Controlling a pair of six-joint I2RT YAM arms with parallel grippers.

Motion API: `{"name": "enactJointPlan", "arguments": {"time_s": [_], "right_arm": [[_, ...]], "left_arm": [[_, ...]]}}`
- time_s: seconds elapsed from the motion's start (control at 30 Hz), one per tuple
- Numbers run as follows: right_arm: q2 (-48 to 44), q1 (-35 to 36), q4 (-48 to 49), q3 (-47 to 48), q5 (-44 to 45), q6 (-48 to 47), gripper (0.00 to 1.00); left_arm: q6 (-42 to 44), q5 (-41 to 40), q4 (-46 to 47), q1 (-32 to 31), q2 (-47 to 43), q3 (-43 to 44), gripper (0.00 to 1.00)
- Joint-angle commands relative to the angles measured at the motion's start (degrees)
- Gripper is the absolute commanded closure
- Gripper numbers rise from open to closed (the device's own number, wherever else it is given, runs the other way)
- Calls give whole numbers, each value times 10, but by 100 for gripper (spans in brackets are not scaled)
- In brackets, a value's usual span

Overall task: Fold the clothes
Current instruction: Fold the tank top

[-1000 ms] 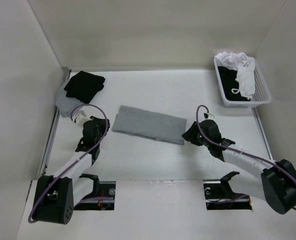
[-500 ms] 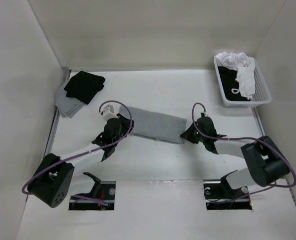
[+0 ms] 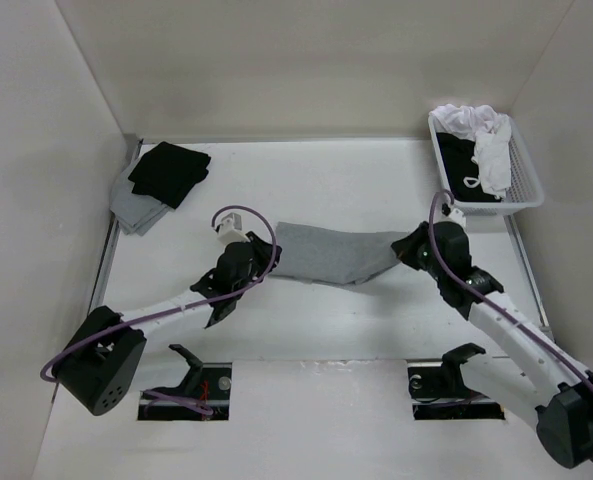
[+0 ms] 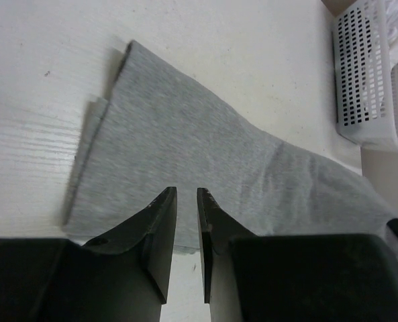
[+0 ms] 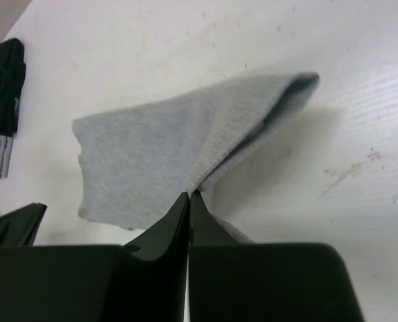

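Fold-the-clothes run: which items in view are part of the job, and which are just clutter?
In the job:
grey tank top
right gripper, shut on one end of it
left gripper, open at the other end

Lying about:
black garment on a folded grey piece, far left
white basket holding white garments and a black item

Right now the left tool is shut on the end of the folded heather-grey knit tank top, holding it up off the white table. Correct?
Wrong arm: the right tool is shut on the end of the folded heather-grey knit tank top, holding it up off the white table, as the right wrist view shows. The left tool has its jaws apart.
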Motion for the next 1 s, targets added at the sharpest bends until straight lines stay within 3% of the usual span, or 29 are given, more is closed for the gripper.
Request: {"name": "enactJointPlan", "arguments": {"time_s": [0.0, 0.23, 0.57, 0.63, 0.73, 0.83, 0.97], "right_arm": [[26, 29, -78, 96, 62, -66, 99], [190, 176, -120, 265, 149, -137, 99], [474, 316, -180, 515, 165, -178, 98], [535, 324, -193, 567, 161, -174, 95], [606, 334, -186, 618, 160, -160, 82], [614, 343, -172, 623, 158, -139, 73], [527, 342, -110, 542, 157, -130, 65]], "left_arm": [[-3, -3, 28, -5, -28, 8, 82], [-1, -1, -11, 21, -111, -14, 81], [2, 27, -88, 113, -246, -42, 79], [1, 40, -97, 135, -260, -43, 78], [-2, 64, -101, 166, -270, -45, 77], [-5, 74, -101, 182, -269, -45, 76], [-7, 70, -84, 160, -232, -30, 76]]}}
